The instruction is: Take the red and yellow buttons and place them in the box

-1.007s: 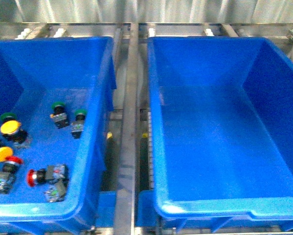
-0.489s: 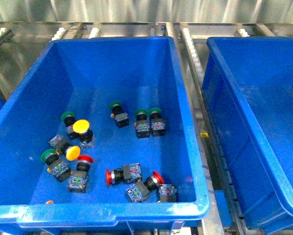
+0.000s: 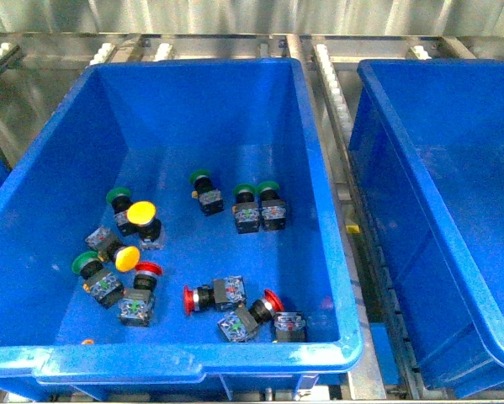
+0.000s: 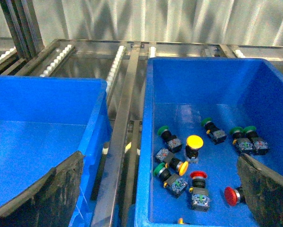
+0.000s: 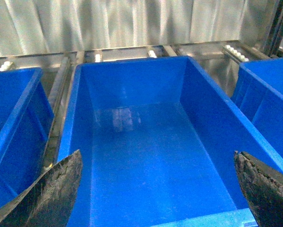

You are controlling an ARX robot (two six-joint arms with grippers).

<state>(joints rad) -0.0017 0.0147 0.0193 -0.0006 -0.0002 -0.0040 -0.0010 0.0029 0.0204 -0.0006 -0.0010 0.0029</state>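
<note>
Corrugated metal sheeting (image 3: 235, 17) backs a steel roller conveyor (image 3: 330, 93) carrying deep bright-blue plastic totes. On the floor of the left-hand tote (image 3: 193, 360) lie small black-bodied push-buttons: two yellow-capped buttons (image 3: 140, 212) close together, three red-capped buttons (image 3: 188, 298) toward the near wall, green-capped buttons (image 3: 244, 191) scattered among them. The empty blue box (image 3: 479, 177) stands just beside it, across a rail. Neither arm shows in the front view; each wrist view shows fingers spread wide with nothing between them, the left gripper (image 4: 159, 155) above the buttons, the right gripper (image 5: 156, 152) above the empty box. Picking has not yet begun, I judge. Next, the left gripper should descend on the upper yellow cap, avoiding the green one just beside it.
</note>
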